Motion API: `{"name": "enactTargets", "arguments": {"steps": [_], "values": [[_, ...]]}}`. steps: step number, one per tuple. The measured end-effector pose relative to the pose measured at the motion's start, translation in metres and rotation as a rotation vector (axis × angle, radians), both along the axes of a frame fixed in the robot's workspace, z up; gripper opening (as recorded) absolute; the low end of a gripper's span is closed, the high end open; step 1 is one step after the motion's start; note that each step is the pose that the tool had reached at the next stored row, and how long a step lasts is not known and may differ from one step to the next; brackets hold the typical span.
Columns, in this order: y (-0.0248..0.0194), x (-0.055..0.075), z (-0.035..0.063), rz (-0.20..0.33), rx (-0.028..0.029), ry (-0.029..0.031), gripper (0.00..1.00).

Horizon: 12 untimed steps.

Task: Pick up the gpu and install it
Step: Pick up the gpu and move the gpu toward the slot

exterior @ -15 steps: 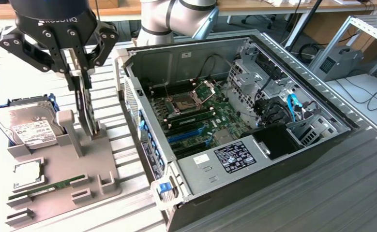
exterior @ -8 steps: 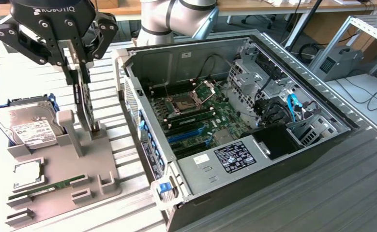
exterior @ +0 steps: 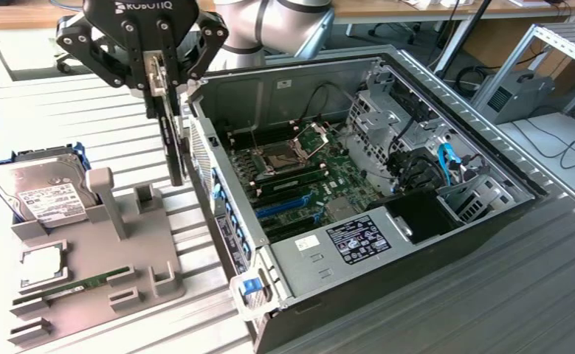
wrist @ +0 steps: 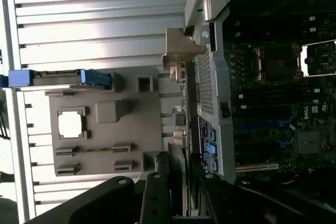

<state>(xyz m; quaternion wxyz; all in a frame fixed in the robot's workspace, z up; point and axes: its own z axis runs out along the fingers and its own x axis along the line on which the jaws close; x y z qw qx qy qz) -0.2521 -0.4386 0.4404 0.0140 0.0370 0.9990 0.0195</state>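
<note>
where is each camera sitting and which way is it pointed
Exterior view: off the arm, high up, angled down on the open case and tray; the arm and gripper show, clamped on the gpu.
Wrist view: on the wrist, looking down along the gripper fingers past the edge-on gpu.
Both share: gpu, case, tray, hard drive.
</note>
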Motion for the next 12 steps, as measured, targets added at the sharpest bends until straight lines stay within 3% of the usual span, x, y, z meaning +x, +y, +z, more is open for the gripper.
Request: {"name": "enactTargets", "arguments": {"steps": [1, 12], "values": [[0.0000, 0.0090, 0.0000, 0.000, 0.0000, 0.0001, 0.27], [0.0000, 0.0180, 0.0000, 0.000, 0.0000, 0.0001, 0.27]]}}
